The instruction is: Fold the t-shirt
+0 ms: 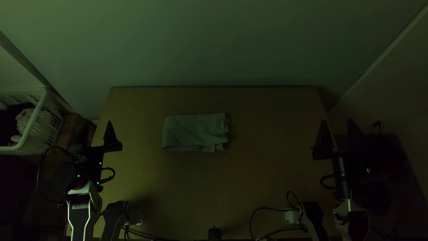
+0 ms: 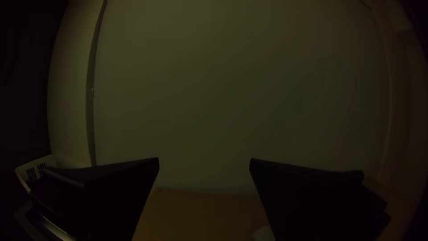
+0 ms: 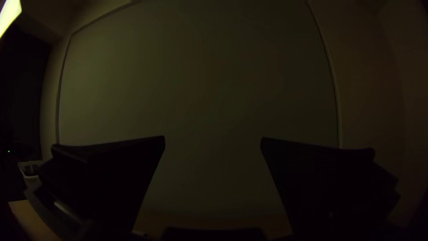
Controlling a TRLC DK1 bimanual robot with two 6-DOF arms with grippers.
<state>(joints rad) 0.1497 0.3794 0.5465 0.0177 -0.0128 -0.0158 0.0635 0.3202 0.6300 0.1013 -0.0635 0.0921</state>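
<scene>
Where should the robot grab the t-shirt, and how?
Probably by the left edge of the t-shirt. The left tool could come from the left, one finger above and one below. That edge looks smooth and folded, so the layers should stay together; the right edge looks ragged.

the t-shirt [image 1: 191, 131] is matt cloth — the table [image 1: 258, 174] smooth wood — the basket [image 1: 37, 111] plastic.

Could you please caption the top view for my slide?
Folded cloth on a wooden table, left gripper and right gripper both open.
</scene>
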